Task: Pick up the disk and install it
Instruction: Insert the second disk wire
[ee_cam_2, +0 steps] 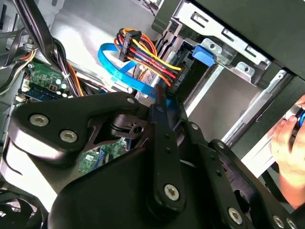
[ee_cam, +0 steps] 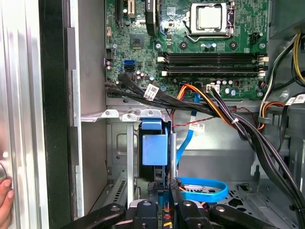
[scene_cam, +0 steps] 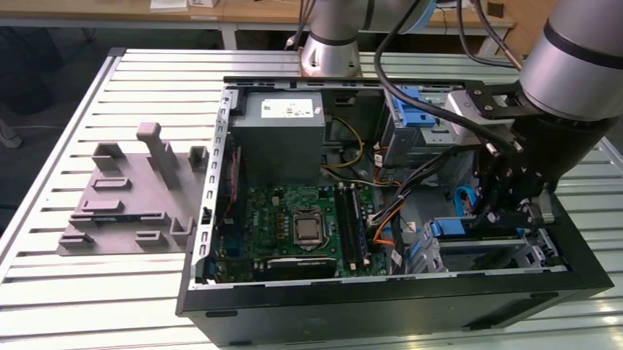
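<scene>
The disk (ee_cam: 155, 148) stands edge-on in the drive cage (ee_cam: 119, 114) at the case's front corner, its blue carrier frame facing the camera. In the exterior view the disk (scene_cam: 453, 228) lies low in the bay on that view's right. My gripper (ee_cam: 163, 191) reaches down into the case, and its two black fingers (ee_cam: 174, 193) are slightly open at the disk's near end. In the second wrist view the gripper (ee_cam_2: 164, 102) meets the dark end of the disk (ee_cam_2: 175, 107) just below a power connector.
An open computer case (scene_cam: 209, 219) lies on a slatted table, with motherboard (scene_cam: 292, 219), grey power supply (scene_cam: 277, 138) and loose cable bundles (ee_cam_2: 143, 52). A blue data cable (ee_cam: 205, 188) curls beside the fingers. A person's hand (ee_cam_2: 286, 138) rests outside the case. A grey fixture (scene_cam: 127, 197) sits on the exterior view's left.
</scene>
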Available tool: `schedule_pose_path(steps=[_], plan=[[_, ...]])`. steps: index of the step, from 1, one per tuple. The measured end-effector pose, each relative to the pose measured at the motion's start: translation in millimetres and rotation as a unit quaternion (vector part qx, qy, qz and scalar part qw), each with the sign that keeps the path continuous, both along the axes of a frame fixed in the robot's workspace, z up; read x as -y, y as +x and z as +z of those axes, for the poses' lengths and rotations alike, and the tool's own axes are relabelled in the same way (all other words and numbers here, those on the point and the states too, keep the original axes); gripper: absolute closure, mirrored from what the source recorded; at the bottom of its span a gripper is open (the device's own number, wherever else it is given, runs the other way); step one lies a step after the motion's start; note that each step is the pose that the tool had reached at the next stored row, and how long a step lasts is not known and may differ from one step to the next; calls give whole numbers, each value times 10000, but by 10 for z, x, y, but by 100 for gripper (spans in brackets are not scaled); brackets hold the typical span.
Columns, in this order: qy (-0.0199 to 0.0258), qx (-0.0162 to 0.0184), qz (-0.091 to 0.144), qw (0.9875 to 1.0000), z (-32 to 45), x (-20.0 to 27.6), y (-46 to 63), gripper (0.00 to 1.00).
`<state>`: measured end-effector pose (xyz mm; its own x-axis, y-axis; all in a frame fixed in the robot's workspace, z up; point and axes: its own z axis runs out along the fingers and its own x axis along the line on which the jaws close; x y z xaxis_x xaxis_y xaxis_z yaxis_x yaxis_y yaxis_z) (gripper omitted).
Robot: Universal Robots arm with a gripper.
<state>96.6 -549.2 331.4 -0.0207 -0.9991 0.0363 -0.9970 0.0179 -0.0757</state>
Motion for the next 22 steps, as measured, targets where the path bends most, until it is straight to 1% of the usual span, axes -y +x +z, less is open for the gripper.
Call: schedule_pose_path(steps=[4, 10, 12, 13, 14, 15, 22], plan=[[0, -4, 0, 10000, 33, 0, 0, 76], [0, -16, 0, 10000, 103, 0, 0, 76], [1, -20, 0, 10000, 115, 0, 0, 78], [1, -22, 0, 10000, 120, 0, 0, 84], [1, -24, 0, 10000, 124, 0, 0, 84], [1, -26, 0, 10000, 128, 0, 0, 89], [1, -32, 0, 10000, 145, 0, 1, 89]])
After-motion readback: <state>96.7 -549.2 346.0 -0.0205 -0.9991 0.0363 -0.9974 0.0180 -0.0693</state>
